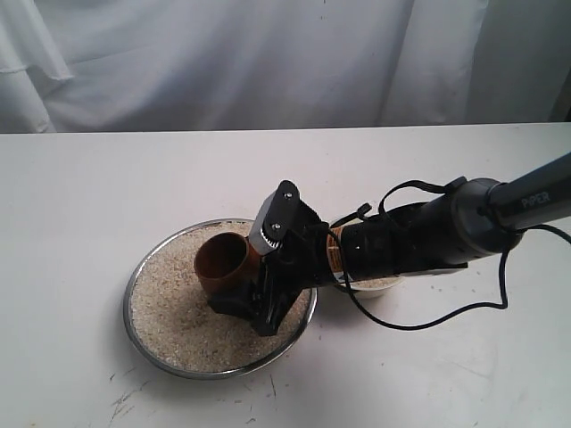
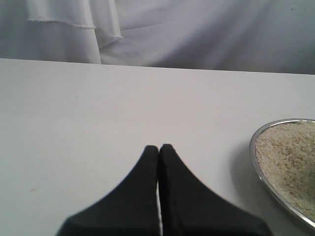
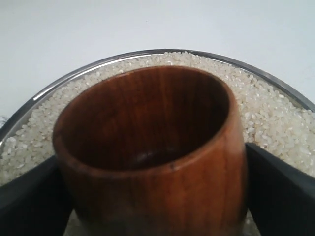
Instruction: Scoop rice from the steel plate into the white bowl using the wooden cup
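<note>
Plate (image 1: 128, 308) of rice (image 1: 178, 312) on the bench (image 1: 89, 196), cup (image 1: 221, 263) over it.
Right fingers (image 3: 280, 196) clamp the cup; left fingers (image 2: 138, 196) are pressed together.

The right arm (image 1: 522, 203) reads "PIPER" (white letters on black).

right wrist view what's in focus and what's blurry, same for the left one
Right wrist view: the rice and wooden cup rim are sharp, the fingers beside it blur. Left wrist view: the left gripper is soft-edged, the steel plate rim crisper.
</note>
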Action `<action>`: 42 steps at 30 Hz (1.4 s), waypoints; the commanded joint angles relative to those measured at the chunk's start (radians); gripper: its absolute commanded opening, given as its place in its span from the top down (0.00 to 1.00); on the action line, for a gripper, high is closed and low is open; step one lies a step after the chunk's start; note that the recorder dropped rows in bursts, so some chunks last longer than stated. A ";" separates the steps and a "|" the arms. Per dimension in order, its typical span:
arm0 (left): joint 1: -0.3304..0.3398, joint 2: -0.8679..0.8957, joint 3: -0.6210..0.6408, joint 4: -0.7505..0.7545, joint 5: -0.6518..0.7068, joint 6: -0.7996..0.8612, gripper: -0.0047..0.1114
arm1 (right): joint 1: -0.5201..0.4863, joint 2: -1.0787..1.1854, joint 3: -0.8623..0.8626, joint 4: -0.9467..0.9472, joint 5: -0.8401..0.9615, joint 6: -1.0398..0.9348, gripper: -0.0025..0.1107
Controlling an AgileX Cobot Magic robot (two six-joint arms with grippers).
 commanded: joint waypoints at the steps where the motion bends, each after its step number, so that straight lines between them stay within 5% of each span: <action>1: -0.003 -0.004 0.005 0.001 -0.014 0.000 0.96 | 0.006 0.000 -0.004 0.006 -0.064 -0.001 0.63; 7: -0.003 -0.004 0.005 0.001 -0.014 0.000 0.96 | 0.006 0.000 -0.004 0.013 -0.021 -0.001 0.74; 10: -0.003 -0.004 0.005 0.001 -0.014 0.000 0.96 | 0.008 -0.012 -0.004 0.014 0.019 -0.001 0.97; 17: -0.003 -0.004 0.005 0.001 -0.014 0.000 0.96 | 0.016 -0.077 -0.066 -0.099 0.176 0.129 0.98; 22: -0.003 -0.004 0.005 0.001 -0.014 0.000 0.96 | 0.065 -0.120 -0.176 -0.542 0.284 0.567 0.98; 30: -0.003 -0.004 0.005 0.001 -0.014 0.000 0.96 | 0.087 -0.156 -0.245 -0.542 0.353 0.538 0.98; 42: -0.003 -0.004 0.005 0.001 -0.014 0.000 0.96 | 0.087 -0.156 -0.283 -0.542 1.016 0.265 0.98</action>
